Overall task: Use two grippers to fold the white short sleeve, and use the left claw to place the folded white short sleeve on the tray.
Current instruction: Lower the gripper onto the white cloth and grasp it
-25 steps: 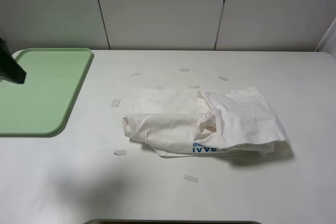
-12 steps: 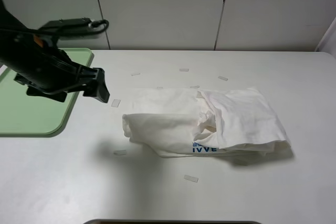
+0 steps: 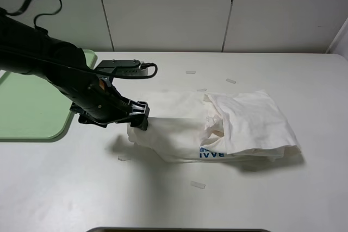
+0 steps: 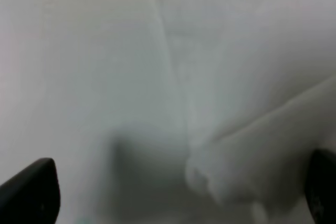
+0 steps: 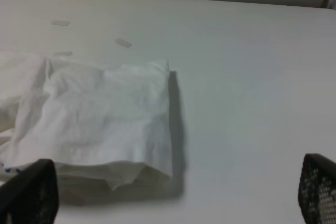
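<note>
My left pincer [image 3: 142, 116] is open wide and holds nothing. It is down low at the left end of the white short sleeve [image 3: 234, 123], right by the bunched edge of the cloth. From my left wrist I see one black finger [image 4: 29, 195] at each side. A soft fold of the shirt lies in the gap between them. I cannot tell if the fingers touch the cloth yet.

My right pincer [image 5: 173, 198] is open wide too and holds nothing. It hangs above the table [image 3: 272, 194], apart from the shirt. From my right wrist I look down at the shirt's right end.

The shirt lies in a crumpled, folded-over heap in the middle of the white table, a bit to the right. Blue letters [image 3: 212, 154] show on its near edge.

The tray [image 3: 27, 112] is pale green. It sits at the far left of the table, well apart from the shirt. My left arm reaches across its far right part.

Little tape strips [image 3: 197, 185] lie here and there on the table around the shirt.
</note>
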`<state>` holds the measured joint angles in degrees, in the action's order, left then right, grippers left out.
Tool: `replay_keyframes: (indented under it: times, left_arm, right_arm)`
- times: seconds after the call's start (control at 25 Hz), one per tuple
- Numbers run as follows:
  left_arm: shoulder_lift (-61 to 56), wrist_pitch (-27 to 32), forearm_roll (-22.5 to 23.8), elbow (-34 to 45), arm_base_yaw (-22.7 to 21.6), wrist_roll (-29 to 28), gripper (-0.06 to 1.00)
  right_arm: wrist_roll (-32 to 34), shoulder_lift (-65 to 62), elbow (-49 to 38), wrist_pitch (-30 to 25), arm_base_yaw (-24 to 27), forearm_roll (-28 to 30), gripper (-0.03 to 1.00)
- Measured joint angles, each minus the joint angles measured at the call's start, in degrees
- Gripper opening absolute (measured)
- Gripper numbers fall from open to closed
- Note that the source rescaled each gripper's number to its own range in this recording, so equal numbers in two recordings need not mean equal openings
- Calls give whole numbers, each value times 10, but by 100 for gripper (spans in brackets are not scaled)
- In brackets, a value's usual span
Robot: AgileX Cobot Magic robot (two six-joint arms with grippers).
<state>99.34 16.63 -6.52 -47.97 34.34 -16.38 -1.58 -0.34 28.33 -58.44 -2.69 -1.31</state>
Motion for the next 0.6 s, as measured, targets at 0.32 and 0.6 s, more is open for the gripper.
replay_keyframes:
  times: [0.32,0.6]
  left_arm:
    - [64,-86,0,0,27,-38,92]
    - [106,-179,0,-1,68,-49,92]
  right_arm:
    - [0,0,0,0,0,0,100]
    - [0,0,0,0,0,0,100]
